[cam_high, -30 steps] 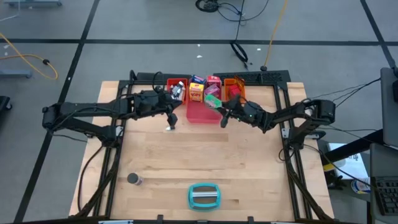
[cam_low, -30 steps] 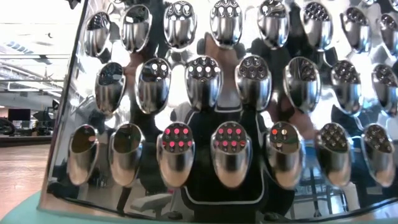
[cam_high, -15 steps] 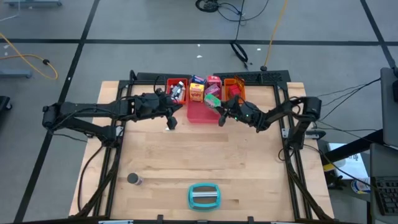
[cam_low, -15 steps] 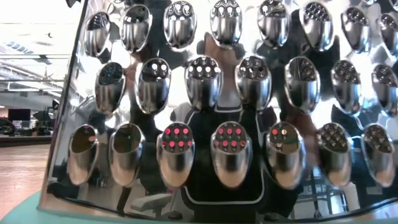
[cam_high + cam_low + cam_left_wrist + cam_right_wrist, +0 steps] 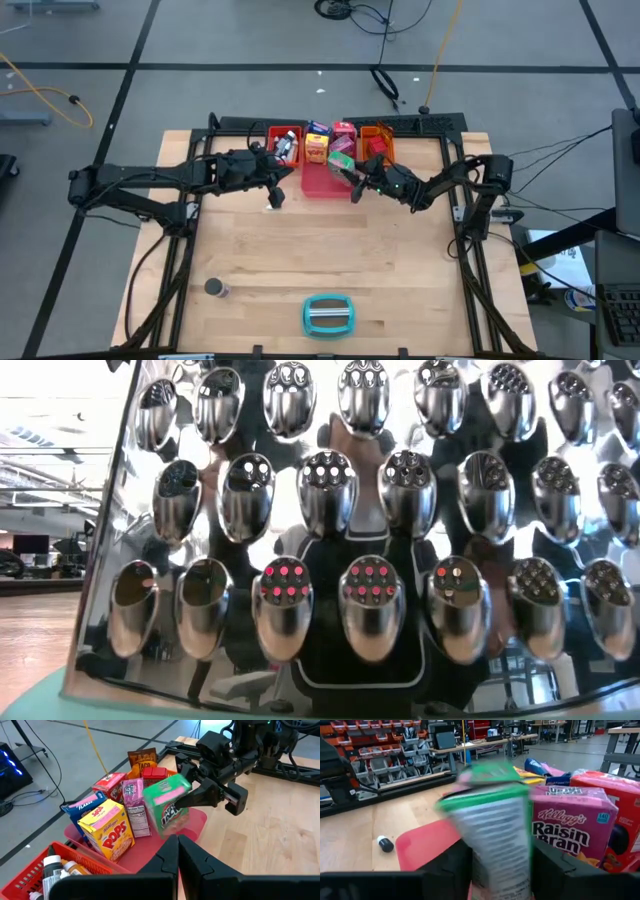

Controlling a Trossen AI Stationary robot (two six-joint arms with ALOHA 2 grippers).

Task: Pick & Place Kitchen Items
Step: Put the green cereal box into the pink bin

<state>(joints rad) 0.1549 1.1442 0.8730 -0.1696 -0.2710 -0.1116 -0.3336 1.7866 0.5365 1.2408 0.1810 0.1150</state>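
Over the pink tray [image 5: 197, 822], right gripper [image 5: 192, 800] apparently clamps green box [image 5: 167, 802].

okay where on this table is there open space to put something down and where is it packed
Bare wood fills the table between the two arms and the grater, plus both front corners beyond the small dark can. The back edge is crowded: trays full of boxes, and the right end effector holding a green box.

Boxes [image 5: 330, 140] behind tray [image 5: 318, 183], shaker [image 5: 215, 288] probably front-left
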